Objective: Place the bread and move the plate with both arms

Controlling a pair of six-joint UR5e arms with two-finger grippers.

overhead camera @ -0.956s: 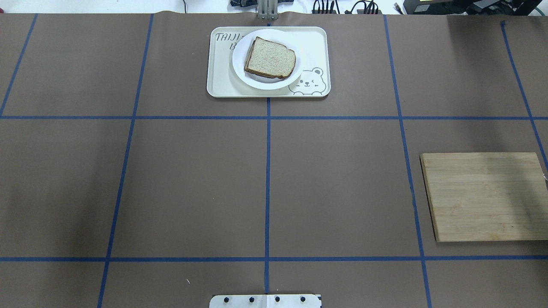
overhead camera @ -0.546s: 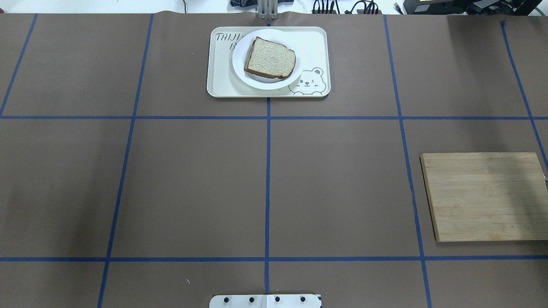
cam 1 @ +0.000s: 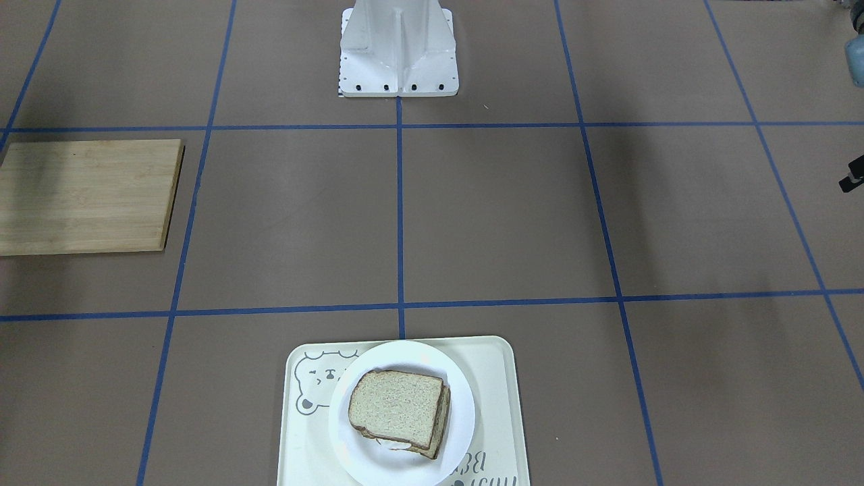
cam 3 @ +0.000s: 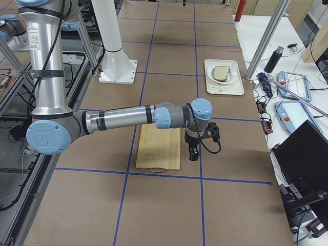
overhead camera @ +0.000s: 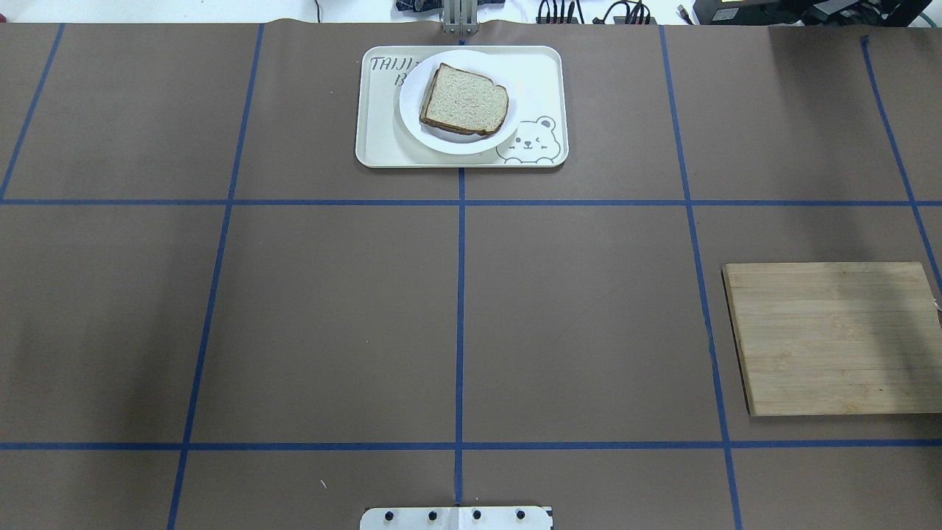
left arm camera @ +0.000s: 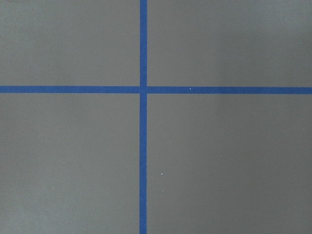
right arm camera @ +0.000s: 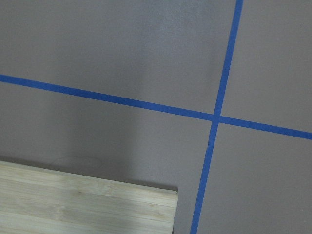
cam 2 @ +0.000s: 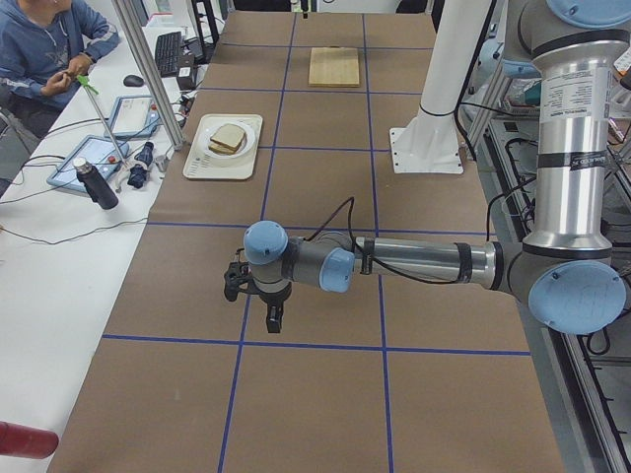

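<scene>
The bread (overhead camera: pixel 464 99) is a plain pale slice with a brown crust. It lies on top of another slice on the white plate (overhead camera: pixel 412 126), which stands on the cream bear tray (overhead camera: pixel 544 73) at the table's far middle. In the front-facing view the bread (cam 1: pixel 395 408) covers the lower slice, with a bit of white showing beneath it on the plate (cam 1: pixel 460 418). My left gripper (cam 2: pixel 272 319) hangs over bare table far from the tray. My right gripper (cam 3: pixel 193 152) hangs beside the wooden board. I cannot tell whether either is open or shut.
A wooden cutting board (overhead camera: pixel 835 338) lies at the right side and also shows in the right wrist view (right arm camera: pixel 87 202). The white stand's base (cam 1: pixel 398 54) is at the robot's edge. A person (cam 2: pixel 44 49) sits at a side table holding bottles and devices.
</scene>
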